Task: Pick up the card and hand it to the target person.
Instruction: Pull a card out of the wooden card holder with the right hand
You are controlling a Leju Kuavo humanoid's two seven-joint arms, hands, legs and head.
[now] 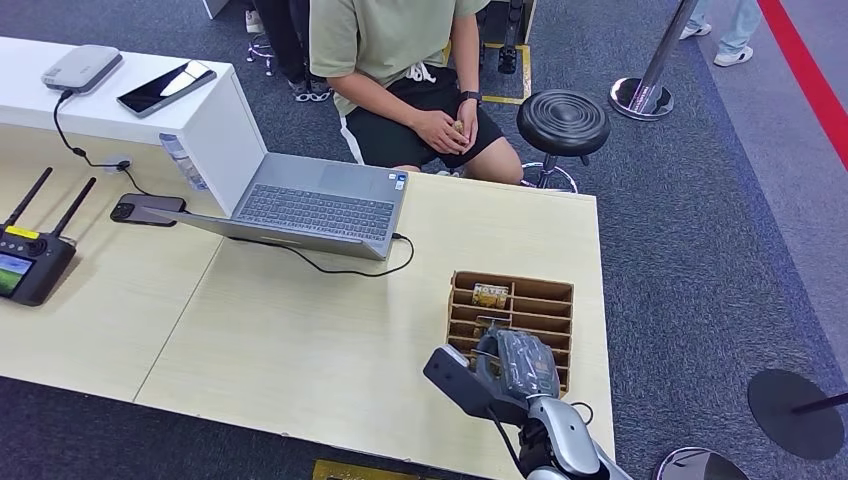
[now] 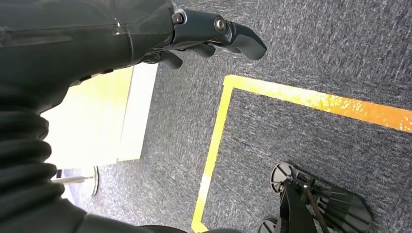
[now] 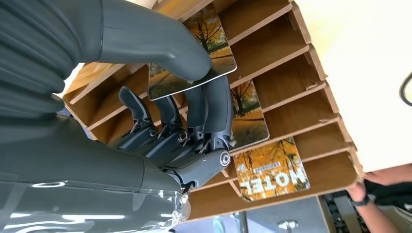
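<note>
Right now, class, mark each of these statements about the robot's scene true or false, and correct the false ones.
1. The right hand pinches a card at the rack. True.
2. The laptop is closed. False: its lid is open.
3. The left hand holds a card. False: it holds nothing and hangs over the carpet.
4. A card marked MOTEL lies in a rack slot. True.
5. The seated person is reaching across the table. False: the person's hands rest together in the lap.
</note>
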